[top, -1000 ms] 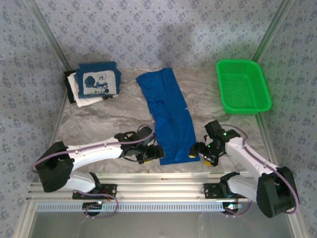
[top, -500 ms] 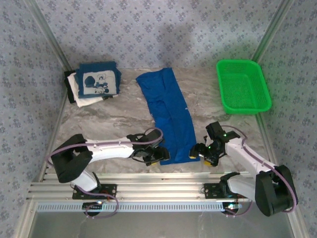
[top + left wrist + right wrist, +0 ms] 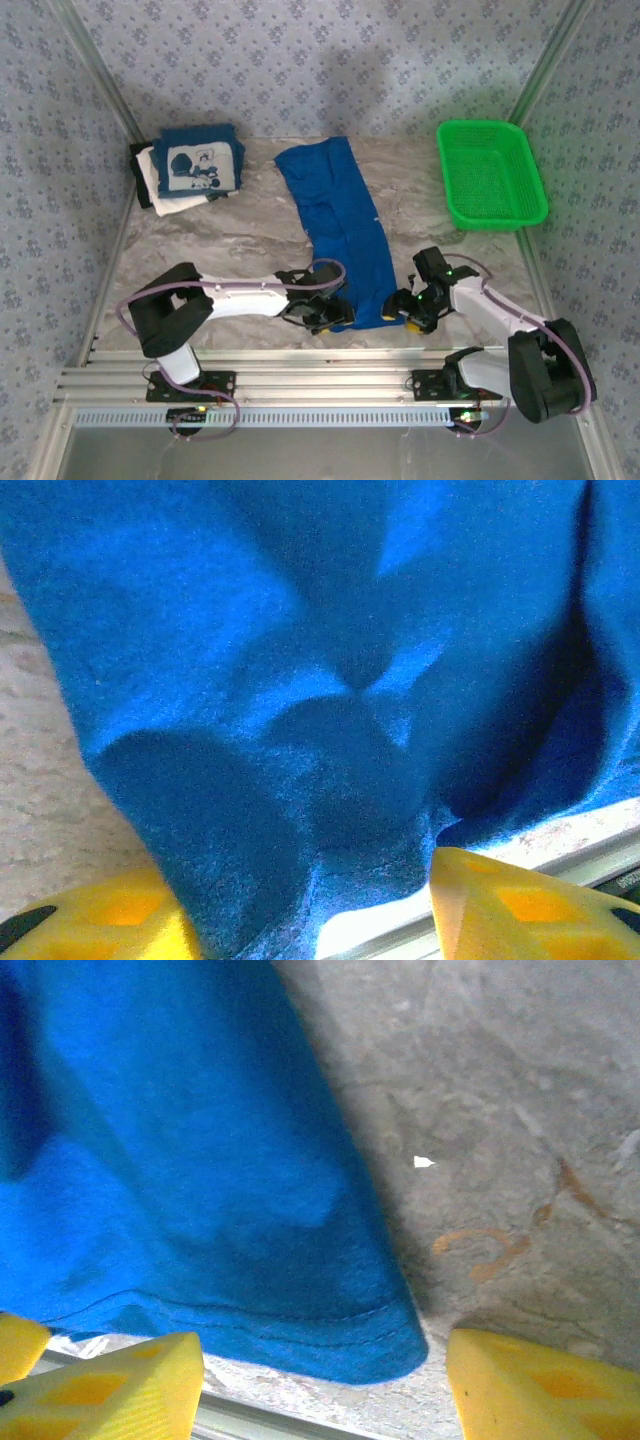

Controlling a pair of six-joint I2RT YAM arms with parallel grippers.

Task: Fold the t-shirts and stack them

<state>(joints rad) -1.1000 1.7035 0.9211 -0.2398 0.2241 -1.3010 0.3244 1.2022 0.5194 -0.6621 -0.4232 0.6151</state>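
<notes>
A royal-blue t-shirt lies folded into a long strip down the middle of the marble table, its hem at the near edge. My left gripper is at the near-left corner of that hem. In the left wrist view its yellow fingers stand apart with the blue cloth bunched between them. My right gripper is at the near-right corner. Its jaws are open, with the stitched hem corner lying between them on the table. A folded navy t-shirt with a white cartoon panel tops a stack with white t-shirts at the back left.
A green mesh basket stands at the back right. The metal rail runs along the table's near edge just in front of the hem. Bare marble stretches to the left of the blue shirt, and patterned walls close in the sides.
My left arm has swung right, onto the near-left corner of the blue shirt, and the hem there has bunched up. The right gripper has dipped slightly. Both jaws have narrowed.
</notes>
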